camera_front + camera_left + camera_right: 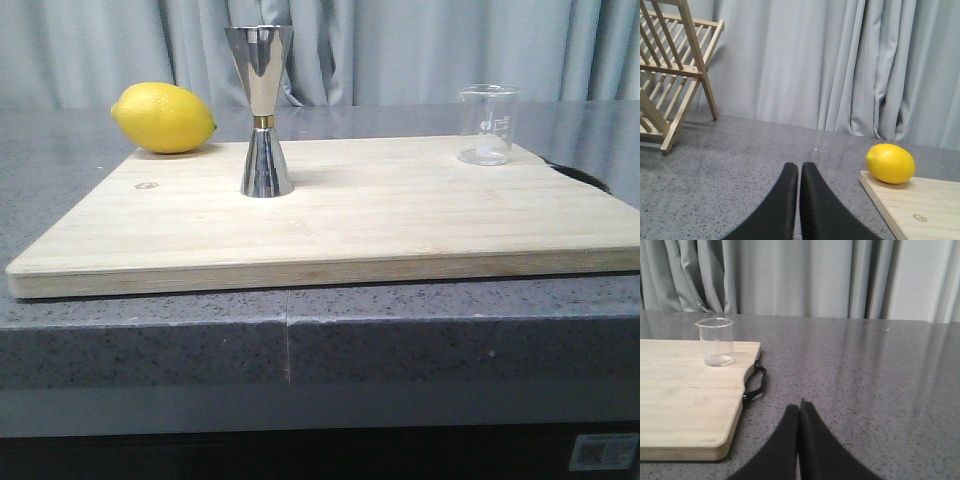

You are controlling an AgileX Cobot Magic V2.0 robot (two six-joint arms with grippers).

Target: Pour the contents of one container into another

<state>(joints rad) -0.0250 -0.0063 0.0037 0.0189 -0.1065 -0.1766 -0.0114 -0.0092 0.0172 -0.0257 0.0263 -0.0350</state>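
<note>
The clear glass beaker [488, 124] stands upright at the far right corner of the wooden cutting board [400, 215]; the right wrist view shows the beaker [716, 341] too. The steel jigger [264, 110] with its gold waist band stands upright on the board, left of centre. My left gripper [799, 167] is shut with nothing in it, over the grey counter left of the board. My right gripper [800, 407] is shut and empty, over the counter right of the board. Neither gripper shows in the front view.
A yellow lemon [163, 118] rests at the board's far left corner, the lemon [890, 163] also showing in the left wrist view. A wooden dish rack [670, 75] stands far left. The board has a black handle [755, 382] on its right end. Grey curtains hang behind.
</note>
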